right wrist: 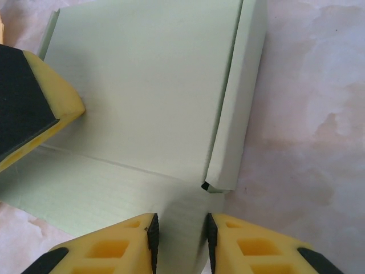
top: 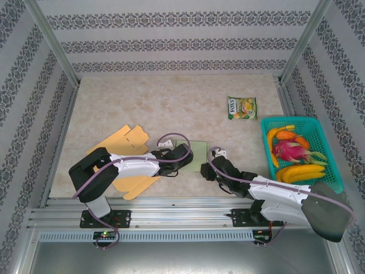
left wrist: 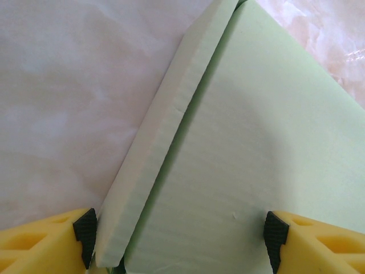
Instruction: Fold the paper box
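The pale green paper box (top: 197,149) lies flat at the table's near middle, between both grippers. My left gripper (top: 183,158) stands open over it. Its pads (left wrist: 85,235) straddle the wide top panel (left wrist: 245,142), and a narrow side flap (left wrist: 159,142) lies beside the left pad. In the right wrist view one left finger (right wrist: 28,108) rests on the panel (right wrist: 142,85). My right gripper (top: 206,170) is at the box's near right corner. Its jaws (right wrist: 181,237) are shut narrowly on a green flap that fills the gap. A folded side flap (right wrist: 239,97) runs just beyond.
Tan cardboard sheets (top: 122,141) lie to the left of the box, partly under the left arm. A snack packet (top: 242,107) lies at the back right. A teal basket (top: 302,120) holding bananas (top: 299,171) and other fruit stands at the right edge.
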Available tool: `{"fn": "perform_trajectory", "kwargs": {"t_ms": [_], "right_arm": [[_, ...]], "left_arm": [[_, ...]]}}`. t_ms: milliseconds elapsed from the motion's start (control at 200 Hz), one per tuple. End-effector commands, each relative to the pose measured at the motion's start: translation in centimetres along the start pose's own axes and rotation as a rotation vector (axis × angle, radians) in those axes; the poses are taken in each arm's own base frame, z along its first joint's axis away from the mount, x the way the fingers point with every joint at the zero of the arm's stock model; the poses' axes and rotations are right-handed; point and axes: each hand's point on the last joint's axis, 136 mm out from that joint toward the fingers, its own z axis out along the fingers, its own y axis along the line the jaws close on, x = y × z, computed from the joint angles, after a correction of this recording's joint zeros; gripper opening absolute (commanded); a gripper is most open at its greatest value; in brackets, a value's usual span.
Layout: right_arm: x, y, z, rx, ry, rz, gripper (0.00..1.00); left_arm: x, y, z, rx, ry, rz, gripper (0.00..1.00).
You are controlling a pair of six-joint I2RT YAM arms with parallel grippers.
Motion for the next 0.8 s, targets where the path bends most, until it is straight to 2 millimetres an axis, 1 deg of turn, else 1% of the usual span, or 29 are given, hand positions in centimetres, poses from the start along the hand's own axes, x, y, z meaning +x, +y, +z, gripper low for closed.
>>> {"fn": "perform_trajectory", "kwargs": {"t_ms": [0,425,475,575,794], "right_arm": [[0.3,-0.5,0.3,0.018,-0.014,-0.039,0.29],[0.4,-1.4,1.0,0.061,-0.026,-0.082,0.28],[0.3,-1.7,1.0,0.074,-0.036,-0.093,0.26],[0.2,-2.3,1.1,0.091,-0.056,-0.116,0.26],[-0.1,-2.5,1.5,0.092,-0.085,-0.185,0.26]], "left_arm": [[1.4,3.8,1.0,-0.136,0.031,0.044,0.78],[1.4,3.9,1.0,-0.140,0.033,0.050,0.78],[1.4,3.9,1.1,-0.141,0.034,0.052,0.78],[1.4,4.0,1.1,-0.145,0.034,0.055,0.78],[1.7,4.0,1.4,-0.158,0.050,0.073,0.78]]}}
